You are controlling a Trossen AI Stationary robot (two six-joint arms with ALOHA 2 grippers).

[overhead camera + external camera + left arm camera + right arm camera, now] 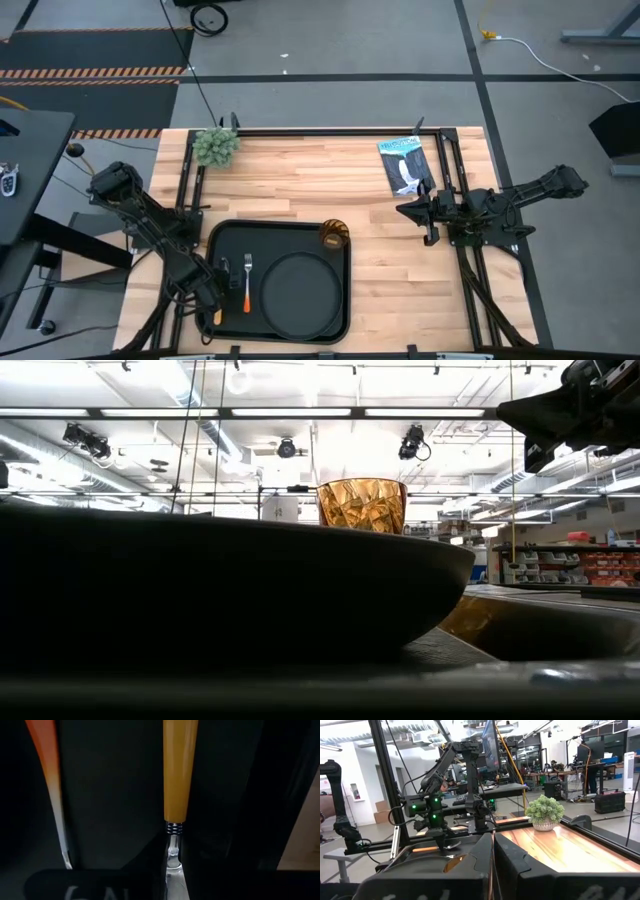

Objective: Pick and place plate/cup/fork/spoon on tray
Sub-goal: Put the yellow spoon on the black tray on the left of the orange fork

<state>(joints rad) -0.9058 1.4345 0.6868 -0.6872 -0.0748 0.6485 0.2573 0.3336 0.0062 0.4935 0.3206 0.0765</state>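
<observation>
The black tray [225, 240] lies at the table's near middle. On it are the round black plate [300, 293], the amber cup [333, 235] at its far right corner and the fork [246, 283], tines toward the far edge. The plate [200, 590] and cup [362, 506] also show in the low view. My left gripper [215, 288] is low over the tray's left part, shut on the spoon [177, 775]; the fork [47, 770] lies beside it. My right gripper [428, 212] is shut and empty at the table's right side; it also shows in the right wrist view [492, 845]. My left gripper pinches the spoon at its silver neck [173, 842], just below the orange handle, between its two fingers. The fingers slant down from the table's far left. The handle [179, 765] points on ahead of the fingers toward the near edge. Whether the spoon is clear of the tray, I cannot tell.
A small potted plant [215, 146] stands at the far left of the table and a dark packet [405, 165] lies at the far right. Bare wood [400, 280] shows right of the tray. Metal frame rails run along both sides of the table.
</observation>
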